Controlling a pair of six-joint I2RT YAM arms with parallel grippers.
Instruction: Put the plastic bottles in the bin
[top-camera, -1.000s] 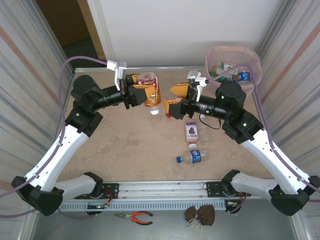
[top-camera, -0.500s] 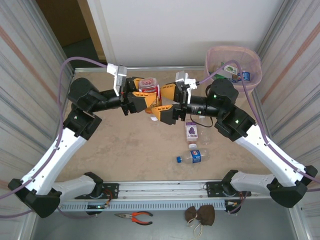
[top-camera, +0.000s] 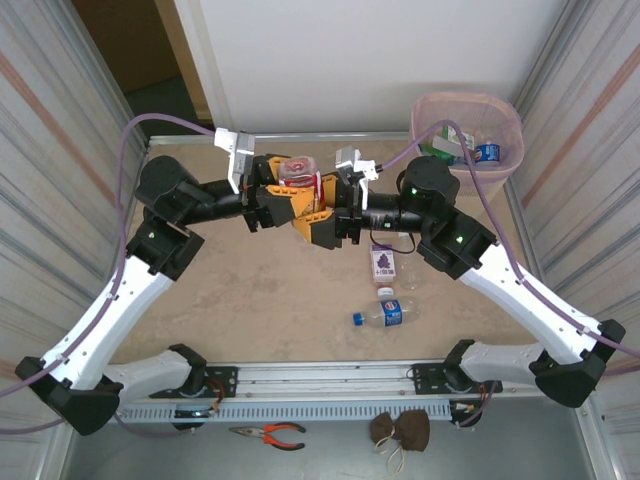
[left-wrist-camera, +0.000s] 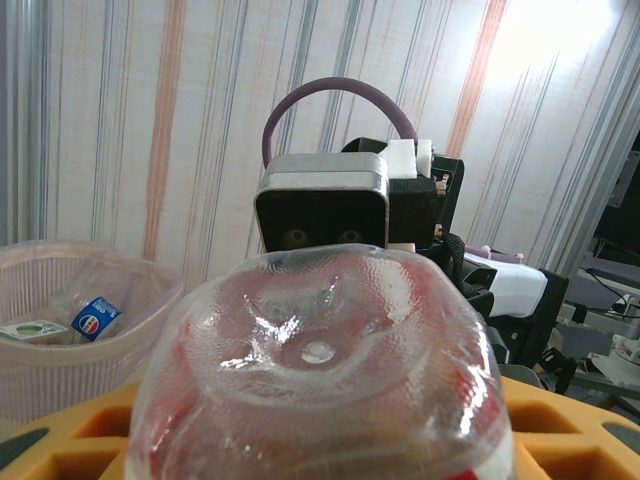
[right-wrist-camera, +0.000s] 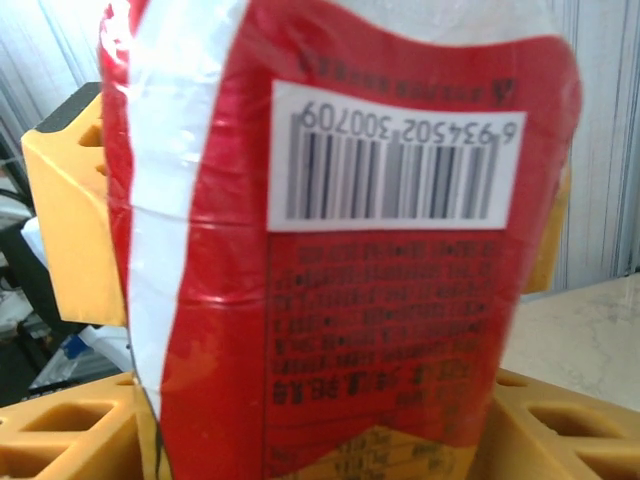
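Observation:
A clear bottle (top-camera: 300, 178) with a red label hangs above the far middle of the table, my left gripper (top-camera: 292, 200) shut on it. The left wrist view looks at the bottle's dimpled base (left-wrist-camera: 320, 350), with orange fingers (left-wrist-camera: 90, 440) at both sides. My right gripper (top-camera: 322, 207) has come in from the right. It stands open, its fingers (right-wrist-camera: 75, 230) on either side of the red label (right-wrist-camera: 380, 330). The pink-rimmed bin (top-camera: 500, 112) stands at the far right corner with several bottles (top-camera: 487, 152) inside. The bin (left-wrist-camera: 130, 290) also shows at the left of the left wrist view.
Two more bottles lie on the table near the right arm: one with a purple label (top-camera: 382, 262) and a clear one with a blue label (top-camera: 388, 312). Corrugated walls close in both sides. Pliers (top-camera: 270, 433) and a brown pouch (top-camera: 400, 430) lie beyond the near rail.
My right arm has swung left from near the bin side until its open fingers surround the bottle. The left gripper has shifted slightly toward the near rail with the bottle.

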